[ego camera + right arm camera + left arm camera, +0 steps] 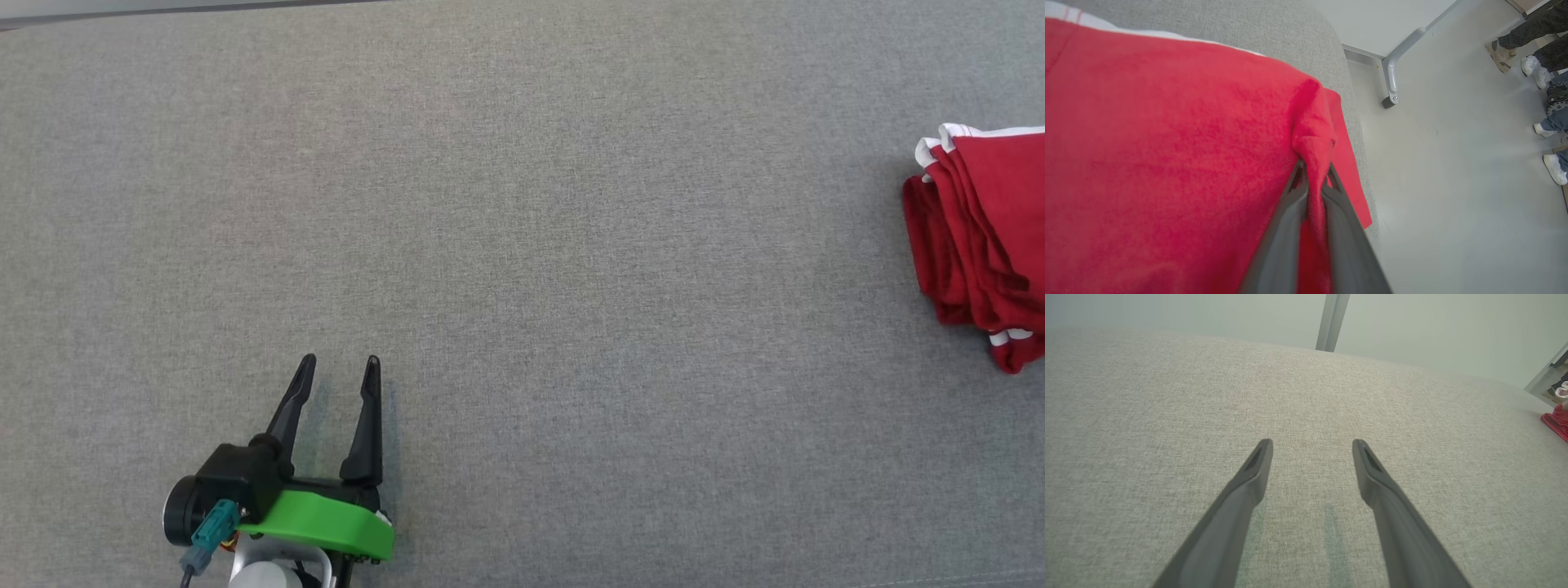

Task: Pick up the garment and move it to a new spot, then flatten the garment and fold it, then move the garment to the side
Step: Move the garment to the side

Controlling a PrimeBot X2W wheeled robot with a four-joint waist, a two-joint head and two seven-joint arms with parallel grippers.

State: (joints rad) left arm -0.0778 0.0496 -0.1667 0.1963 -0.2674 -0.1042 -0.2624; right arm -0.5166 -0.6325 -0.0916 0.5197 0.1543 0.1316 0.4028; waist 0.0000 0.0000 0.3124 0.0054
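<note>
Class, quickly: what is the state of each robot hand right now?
Left hand: open, holding nothing.
Right hand: closed on a fold of the red garment.

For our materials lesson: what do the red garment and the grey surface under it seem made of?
Red garment: likely soft knit cloth, matte; fuzzy nap, limp folds. Grey surface: seemingly woven fabric, matte; fine flecked weave shows.

Left end effector (340,359) spread wide; right end effector (1314,167) pinched closed.

Robot test room: cloth-covered table (522,245); beyond the right end effector (1314,165), steel leg (1392,69), bare floor (1445,183), bystanders' shoes (1531,65).
</note>
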